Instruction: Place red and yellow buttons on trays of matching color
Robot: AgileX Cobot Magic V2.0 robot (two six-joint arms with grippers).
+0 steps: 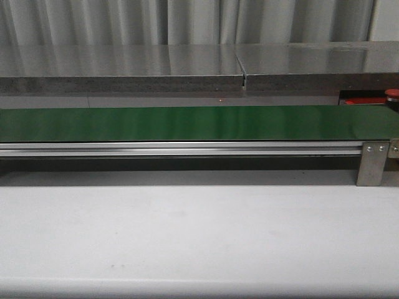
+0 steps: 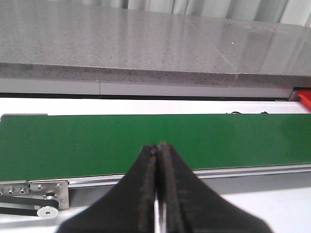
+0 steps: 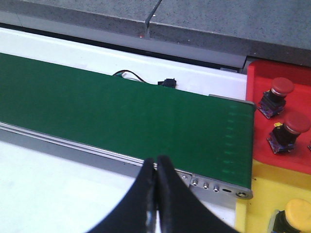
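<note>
Right wrist view: right gripper hangs over the near rail of the green belt, black fingers pressed together, nothing btwn them, tips aimed across the belt. Past the belt's end sits the red tray, w/ the yellow tray touching its near edge. Two red buttons on the red tray: one farther back, one nearer, close to each other but apart. Both stand on dark bases, glossy round caps up, slightly tilted; bases show bits of blue & yellow. One yellow button on the yellow tray, cut off by the frame edge, cap up.

Left wrist view: left gripper also over the near edge of the belt, fingers closed flat against each other, empty. Belt's long axis runs across the view; red tray corner just peeks in at the far end.

Front view: no arm visible. Belt runs left-right across the table; a sliver of red tray & one red cap at the far right, behind the grey bracket.
</note>
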